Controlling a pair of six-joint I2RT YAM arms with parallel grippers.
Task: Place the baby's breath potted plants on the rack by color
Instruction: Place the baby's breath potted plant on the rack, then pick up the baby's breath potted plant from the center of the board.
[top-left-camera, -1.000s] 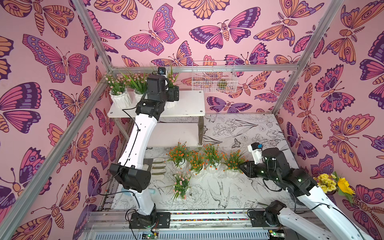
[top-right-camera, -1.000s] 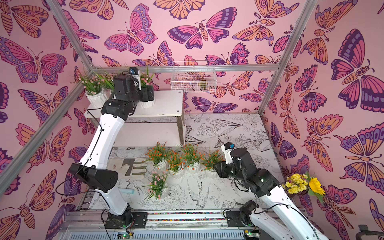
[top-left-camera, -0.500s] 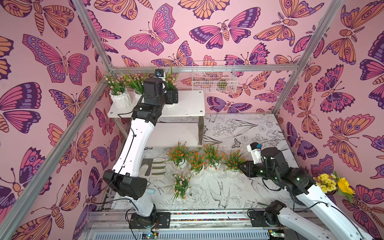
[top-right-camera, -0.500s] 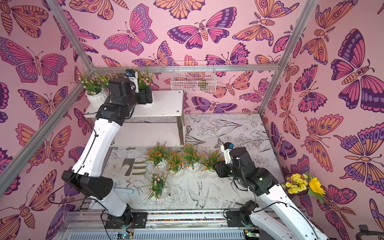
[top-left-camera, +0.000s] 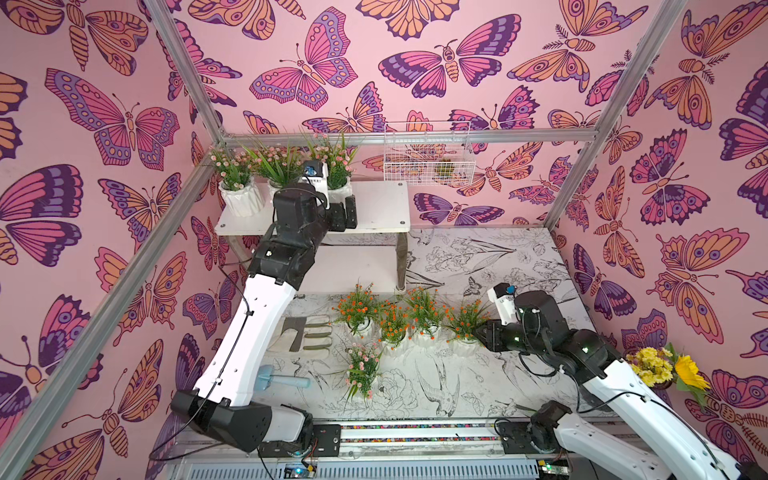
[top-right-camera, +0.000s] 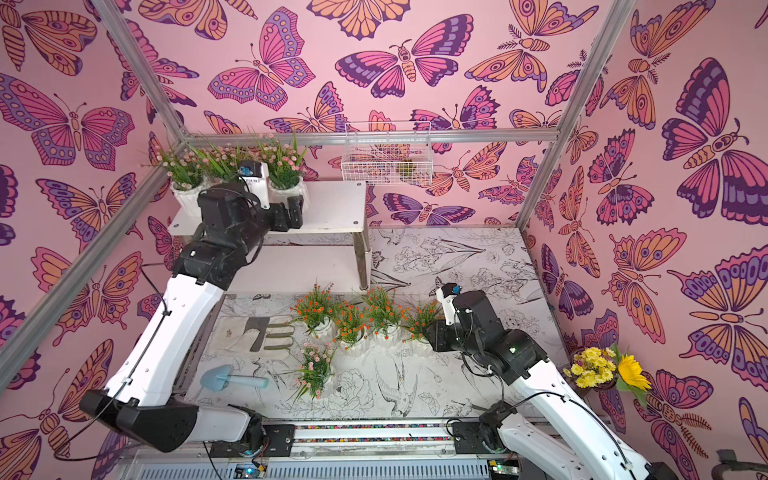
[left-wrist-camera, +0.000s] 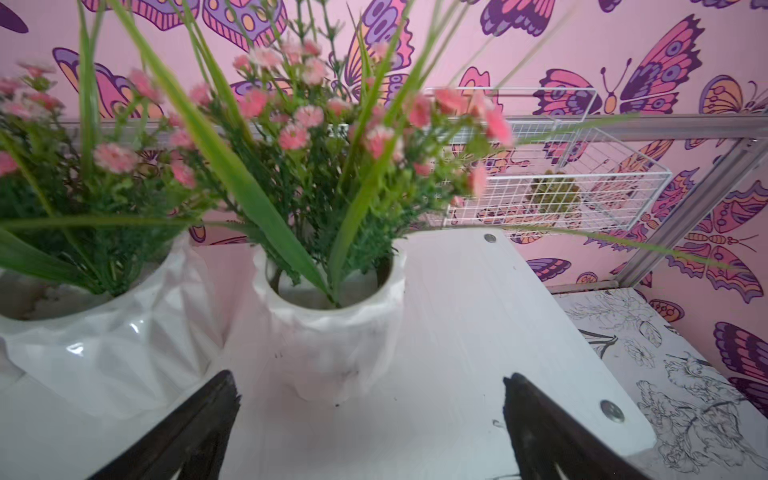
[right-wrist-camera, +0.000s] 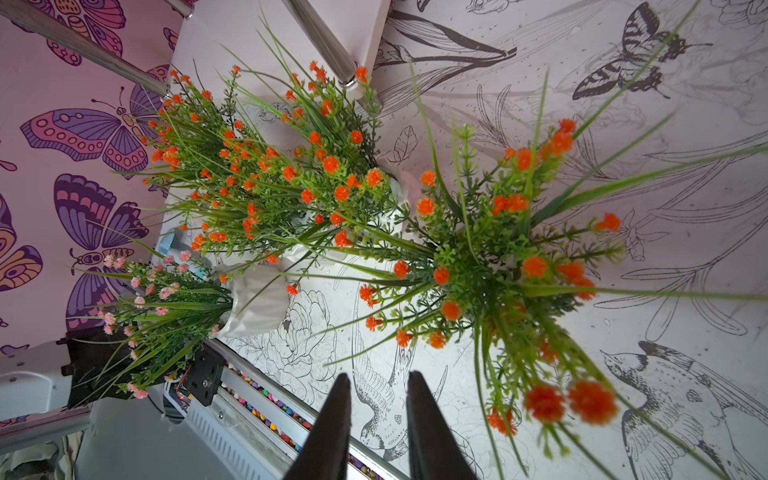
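Note:
Three pink baby's breath potted plants stand in a row on the rack's top board (top-left-camera: 376, 208): the left one (top-left-camera: 239, 199), the middle one (top-left-camera: 276, 166) and the right one (top-left-camera: 338, 189). My left gripper (top-left-camera: 345, 212) is open and empty just in front of the right pot (left-wrist-camera: 332, 332), not touching it. Several orange plants (top-left-camera: 392, 324) form a row on the table, with one pink plant (top-left-camera: 361, 370) in front. My right gripper (right-wrist-camera: 379, 376) sits beside the rightmost orange plant (top-left-camera: 465, 322), its fingers narrowly apart with nothing between them.
The rack's lower board (top-left-camera: 353, 270) is bare. A white wire basket (top-left-camera: 428, 156) hangs on the back wall. A grey glove (top-left-camera: 307, 332) and a blue trowel (top-left-camera: 282, 380) lie at the table's left. A sunflower bunch (top-left-camera: 673, 368) sits at the right wall.
My left gripper has drawn back from the right pink pot towards the board's front edge, and that arm's elbow has dropped lower. The right arm has moved only slightly.

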